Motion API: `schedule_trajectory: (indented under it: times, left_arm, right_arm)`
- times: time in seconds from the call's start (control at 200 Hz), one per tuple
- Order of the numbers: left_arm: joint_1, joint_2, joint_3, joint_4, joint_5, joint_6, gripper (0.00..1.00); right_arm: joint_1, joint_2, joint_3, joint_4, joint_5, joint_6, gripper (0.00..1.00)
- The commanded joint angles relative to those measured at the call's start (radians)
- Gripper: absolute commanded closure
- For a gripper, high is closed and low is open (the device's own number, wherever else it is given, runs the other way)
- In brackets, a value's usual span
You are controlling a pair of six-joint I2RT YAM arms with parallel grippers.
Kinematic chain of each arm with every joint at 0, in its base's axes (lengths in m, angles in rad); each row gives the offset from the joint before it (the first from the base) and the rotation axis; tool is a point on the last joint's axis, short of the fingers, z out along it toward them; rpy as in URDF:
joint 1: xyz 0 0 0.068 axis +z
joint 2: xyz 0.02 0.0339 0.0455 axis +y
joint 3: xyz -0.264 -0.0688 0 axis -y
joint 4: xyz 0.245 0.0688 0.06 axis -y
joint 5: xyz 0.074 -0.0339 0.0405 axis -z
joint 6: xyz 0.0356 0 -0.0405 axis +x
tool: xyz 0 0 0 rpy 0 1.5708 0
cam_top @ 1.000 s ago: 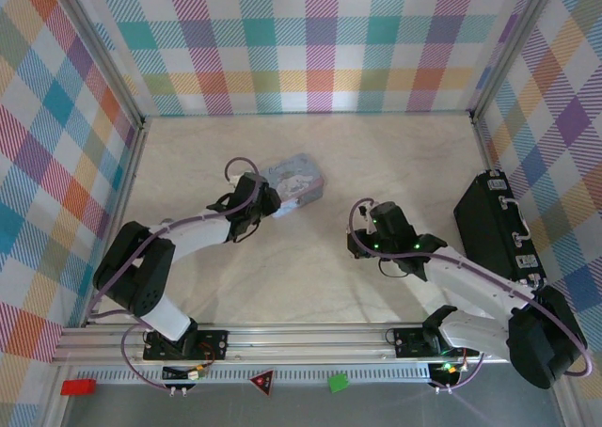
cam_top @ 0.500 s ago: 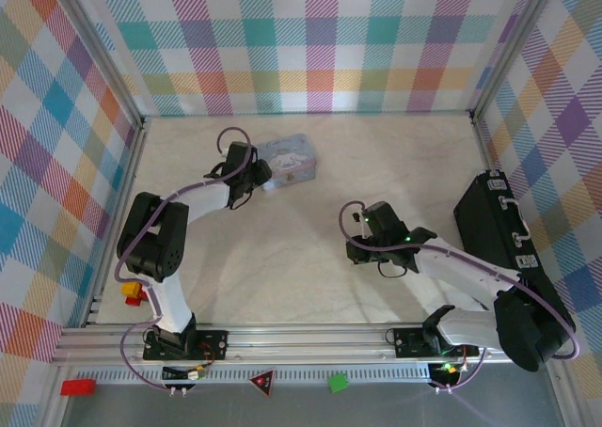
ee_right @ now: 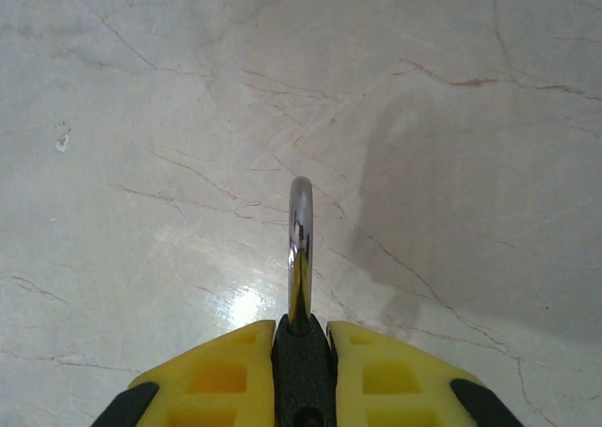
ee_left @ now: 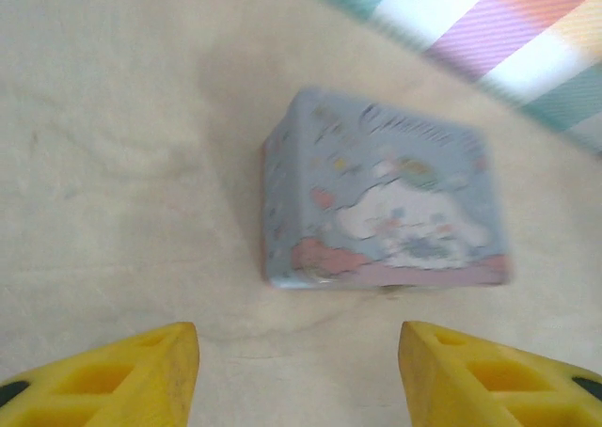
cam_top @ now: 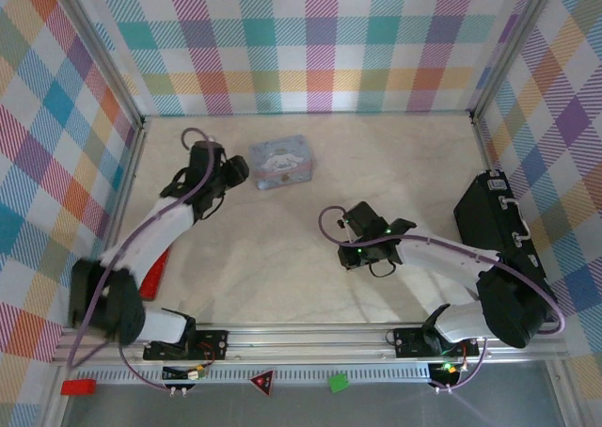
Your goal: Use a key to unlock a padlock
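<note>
- The right gripper (ee_right: 301,333) was clamped on the padlock (ee_right: 302,366). The black body sat squeezed between the two yellow fingers (ee_right: 221,375) at the bottom centre of the right wrist frame.
- The shackle (ee_right: 300,244) stood out past the fingertips toward the frame centre, seen edge-on against the pale table (ee_right: 141,117).
- In the top frame, this gripper (cam_top: 353,254) lay right of centre.
- The left gripper (ee_left: 299,352) was spread wide and held nothing. Its fingers sat in the lower corners of the left wrist frame.
- The tin (ee_left: 386,192) lay beyond the gap between them, upper centre-right, touching neither.
- In the top frame, the left gripper (cam_top: 226,171) sat just left of the tin (cam_top: 282,162).
</note>
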Motion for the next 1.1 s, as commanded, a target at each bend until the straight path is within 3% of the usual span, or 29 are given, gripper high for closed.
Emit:
schedule_trajectory:
  times: [0.0,0.23,0.34,0.485,0.75,1.095]
  left_arm:
    - [0.010,-0.138,-0.132,-0.101,-0.049,0.044,0.39]
    - [0.012,-0.529,-0.445,-0.200,-0.191,0.052,0.37]
    - [0.012,-0.731,-0.501,-0.286,-0.271,0.083,0.34]
    - [0.012,-0.918,-0.548,-0.306,-0.271,0.134,0.33]
    - [0.012,-0.942,-0.634,-0.190,-0.195,0.166,0.31]
    - [0.012,-0.934,-0.649,-0.169,-0.196,0.162,0.30]
  right_arm:
    - [0.026,0.036,0.053,-0.059,0.032,-0.034,0.96]
    - [0.056,0.116,0.116,-0.087,0.046,-0.050,0.95]
    - [0.070,0.153,0.157,-0.119,0.064,-0.075,0.95]
    - [0.072,0.191,0.193,-0.160,0.098,-0.097,0.95]
    - [0.074,0.255,0.266,-0.224,0.081,-0.087,0.95]
    - [0.077,0.330,0.320,-0.282,0.068,-0.100,0.92]
